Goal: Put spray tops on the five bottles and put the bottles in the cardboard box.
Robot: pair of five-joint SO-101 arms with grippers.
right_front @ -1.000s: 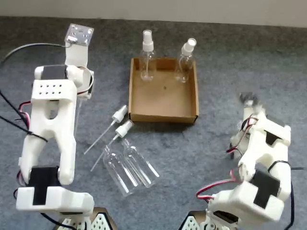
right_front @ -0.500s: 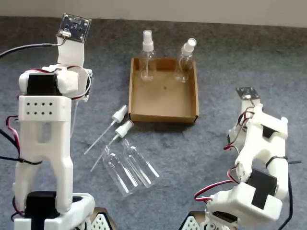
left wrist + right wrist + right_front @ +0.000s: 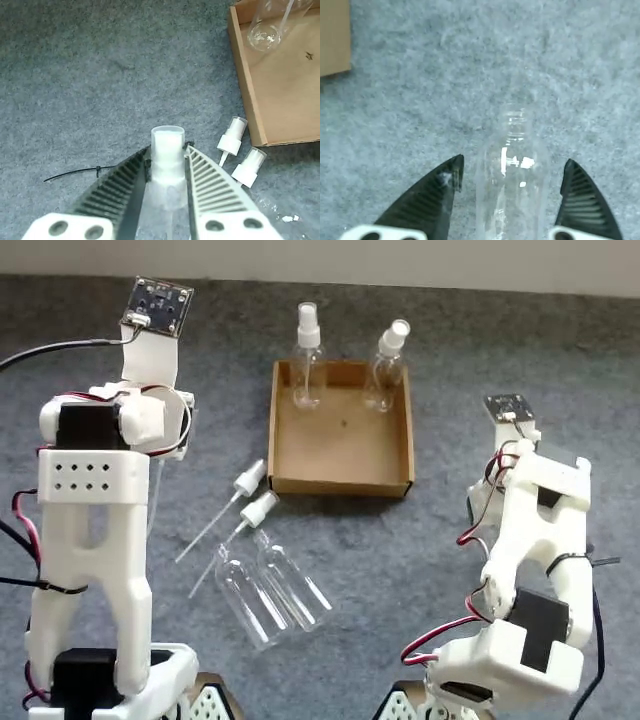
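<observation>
Clear plastic nearest me: two uncapped bottles [image 3: 245,605] lie side by side left of centre, with two loose spray tops [image 3: 250,478] just beyond them. My right gripper [image 3: 513,165] has its fingers apart around another clear bottle [image 3: 512,190]; from above, the arm stands in front of it. My left gripper [image 3: 167,152] is clamped on a white spray top [image 3: 167,140]. Farther off, the cardboard box [image 3: 340,483] holds two capped bottles [image 3: 308,360] upright at its far wall.

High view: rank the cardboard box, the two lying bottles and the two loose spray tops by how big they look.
Largest: cardboard box.
Then the lying bottles, which look alike.
Smallest: the loose spray tops, also alike.
</observation>
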